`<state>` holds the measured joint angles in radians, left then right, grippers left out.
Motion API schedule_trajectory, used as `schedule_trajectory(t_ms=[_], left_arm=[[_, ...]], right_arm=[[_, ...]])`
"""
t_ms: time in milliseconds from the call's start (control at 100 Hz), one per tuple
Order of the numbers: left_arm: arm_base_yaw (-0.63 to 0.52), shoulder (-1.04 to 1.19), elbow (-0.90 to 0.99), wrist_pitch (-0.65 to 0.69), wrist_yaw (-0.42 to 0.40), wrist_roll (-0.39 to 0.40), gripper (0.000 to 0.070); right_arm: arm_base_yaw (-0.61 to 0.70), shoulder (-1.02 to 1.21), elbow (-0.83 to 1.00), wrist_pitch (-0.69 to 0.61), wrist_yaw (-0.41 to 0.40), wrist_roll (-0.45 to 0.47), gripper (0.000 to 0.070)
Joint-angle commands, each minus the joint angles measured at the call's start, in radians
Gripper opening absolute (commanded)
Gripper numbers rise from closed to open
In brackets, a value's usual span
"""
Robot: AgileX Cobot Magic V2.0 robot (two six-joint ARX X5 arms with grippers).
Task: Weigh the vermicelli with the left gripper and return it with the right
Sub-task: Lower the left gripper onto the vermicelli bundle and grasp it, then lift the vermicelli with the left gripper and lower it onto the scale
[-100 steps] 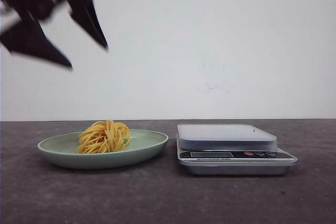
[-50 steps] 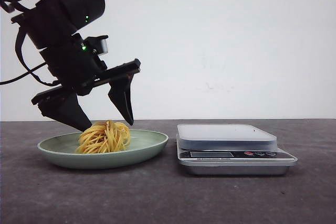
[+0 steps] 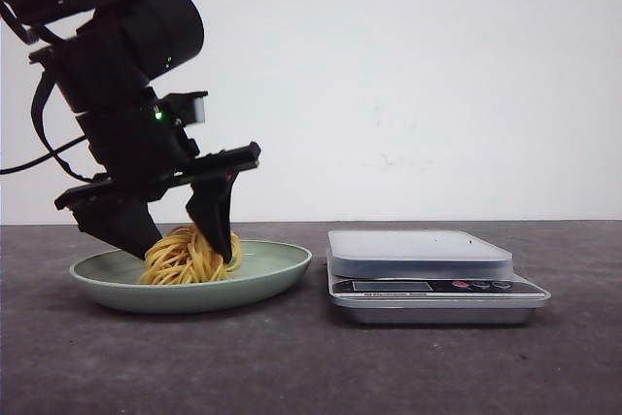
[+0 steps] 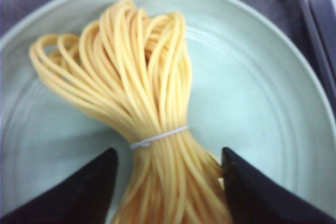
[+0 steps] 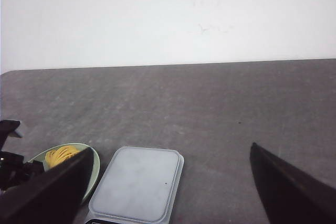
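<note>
The vermicelli [image 3: 185, 258] is a yellow nest tied with a white thread, lying on the pale green plate [image 3: 272, 264] left of the scale. My left gripper [image 3: 188, 252] is open and lowered over the nest, one finger on each side. In the left wrist view the fingertips [image 4: 107, 163] flank the vermicelli [image 4: 131, 77] below the thread, and one finger touches the outer strands. My right gripper [image 5: 173, 148] is open and empty, high above the table; it is out of the front view. From there the vermicelli [image 5: 60, 156] shows small on the plate [image 5: 95, 165].
A silver kitchen scale [image 3: 418, 255] with a flat grey platform stands right of the plate; it also shows in the right wrist view [image 5: 137, 182] and at the edge of the left wrist view [image 4: 323, 19]. The dark grey table [image 3: 311, 366] runs to a white wall.
My left gripper has come down from the upper left to the plate; its open fingers now sit lower, around the vermicelli. The vermicelli, plate and scale have not moved.
</note>
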<state>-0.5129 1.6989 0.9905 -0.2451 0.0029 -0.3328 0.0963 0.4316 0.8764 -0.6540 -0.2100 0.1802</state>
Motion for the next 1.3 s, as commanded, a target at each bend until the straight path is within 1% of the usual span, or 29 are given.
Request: schedule_trajectory(t_ms=[0,90,160,180,200,370,540,660,760,840,920,1000,1100,1290], left_arm=[[-0.006,0.025,0.020,0.000,-0.004,0.011,0.0199],[-0.006,0.025,0.022,0.009,-0.003,0.011,0.0097],[-0.006,0.025,0.025,0.006,-0.003,0.019,0.0039],[-0.006,0.025,0.026,0.005,-0.003,0.022,0.0010],[-0.006,0.025,0.027,0.005,-0.003,0.027,0.0004],[-0.006,0.003,0.031,-0.005,-0.003,0.030,0.0004],[-0.018,-0.112,0.032,-0.019,0.014,0.029,0.0004],[-0.043,-0.226,0.032,-0.016,0.085,0.014,0.0005],[-0.079,-0.299,0.034,0.042,0.154,-0.036,0.0005],[-0.111,-0.313,0.052,0.092,0.179,-0.085,0.0005],[-0.148,-0.294,0.090,0.134,0.182,-0.126,0.0005],[-0.181,-0.244,0.143,0.163,0.182,-0.150,0.0005],[-0.208,-0.157,0.233,0.161,0.190,-0.165,0.0005],[-0.254,0.025,0.388,0.151,0.216,-0.230,0.0005]], right_arm=[[-0.001,0.005,0.020,0.005,-0.003,-0.008,0.0605],[-0.001,0.005,0.020,0.003,-0.003,-0.008,0.0605],[-0.001,0.005,0.020,0.002,0.000,-0.008,0.0605],[-0.001,0.005,0.020,0.002,0.000,-0.009,0.0604],[-0.001,0.005,0.020,0.002,0.000,-0.009,0.0604],[-0.001,0.005,0.020,0.000,0.000,-0.009,0.0604],[-0.001,0.005,0.020,-0.009,0.000,-0.008,0.0605],[-0.001,0.005,0.020,-0.010,0.000,-0.009,0.0605],[-0.001,0.005,0.020,-0.010,0.000,-0.008,0.0604],[-0.001,0.005,0.020,-0.010,0.000,-0.008,0.0605],[-0.001,0.005,0.020,-0.009,-0.001,-0.008,0.0605],[-0.001,0.005,0.020,-0.009,-0.001,-0.008,0.0605],[-0.001,0.005,0.021,-0.009,-0.002,-0.004,0.0605],[-0.001,0.005,0.021,-0.008,-0.002,-0.004,0.0605]])
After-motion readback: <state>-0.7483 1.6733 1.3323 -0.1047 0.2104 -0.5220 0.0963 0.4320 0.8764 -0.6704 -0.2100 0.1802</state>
